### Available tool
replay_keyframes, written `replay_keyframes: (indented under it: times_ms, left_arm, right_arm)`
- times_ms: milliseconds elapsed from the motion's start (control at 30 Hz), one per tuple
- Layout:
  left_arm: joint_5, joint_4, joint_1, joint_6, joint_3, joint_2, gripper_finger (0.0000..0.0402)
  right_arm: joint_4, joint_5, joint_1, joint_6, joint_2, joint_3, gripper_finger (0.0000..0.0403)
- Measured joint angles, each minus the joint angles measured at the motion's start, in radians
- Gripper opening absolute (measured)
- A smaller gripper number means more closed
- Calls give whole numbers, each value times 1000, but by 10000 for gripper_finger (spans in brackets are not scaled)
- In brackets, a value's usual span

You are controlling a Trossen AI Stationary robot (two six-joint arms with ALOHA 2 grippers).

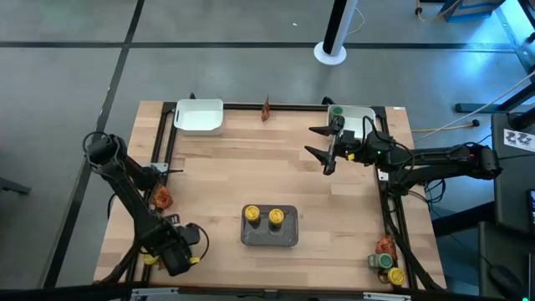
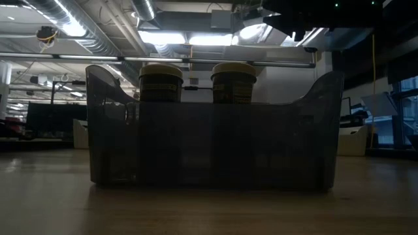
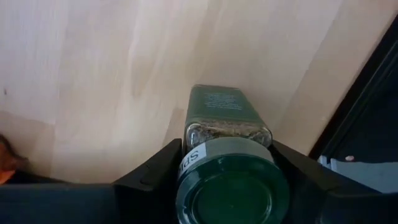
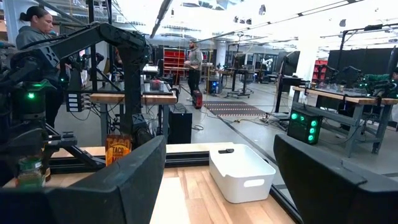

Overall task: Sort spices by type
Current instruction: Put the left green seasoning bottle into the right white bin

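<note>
A green-lidded jar [image 3: 231, 186] stands on the wooden table [image 1: 251, 176] at its near left corner, seen lid-first in the left wrist view. My left gripper [image 1: 173, 253] points down over it, shut on it. My right gripper [image 1: 320, 142] hangs open and level above the far right of the table, holding nothing. Two yellow-lidded jars [image 1: 252, 214] [image 1: 276, 216] stand in the grey tray [image 1: 269, 238]. Another green-lidded jar [image 1: 337, 110] stands in the far right white tray [image 1: 361, 115]. My left gripper has the green-lidded jar by its top, one finger [image 3: 155, 171] on each side of the lid and neck [image 3: 189, 160]. The fingers come from above, pointing down. The jar stands upright below them; whether its base is on the wood is hidden by the jar itself.
A white tray [image 1: 199, 115] sits far left. Reddish packets lie at the far edge [image 1: 266, 109] and the left edge [image 1: 160, 197]. At the near right corner are a packet [image 1: 384, 245], a green-lidded jar [image 1: 382, 261] and a yellow-lidded jar [image 1: 395, 274]. Black frame rails border the table.
</note>
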Motion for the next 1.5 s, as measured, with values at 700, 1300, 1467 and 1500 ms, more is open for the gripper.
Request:
replay_keyframes:
  times_ms: [700,1300,1467,1500]
  left_arm:
    - [-203,-326,427,498,182,-141,186]
    - [-226,-257,857,955,308,-88,189]
    - [-179,-266,909,1008,403,5,187]
    - [-174,-267,917,1018,424,26,187]
  right_arm:
    - [0,0,0,0,0,0,299]
    - [-2,0,0,-4,0,0,299]
    - [-2,1,0,-6,0,0,299]
    - [-2,1,0,-7,0,0,299]
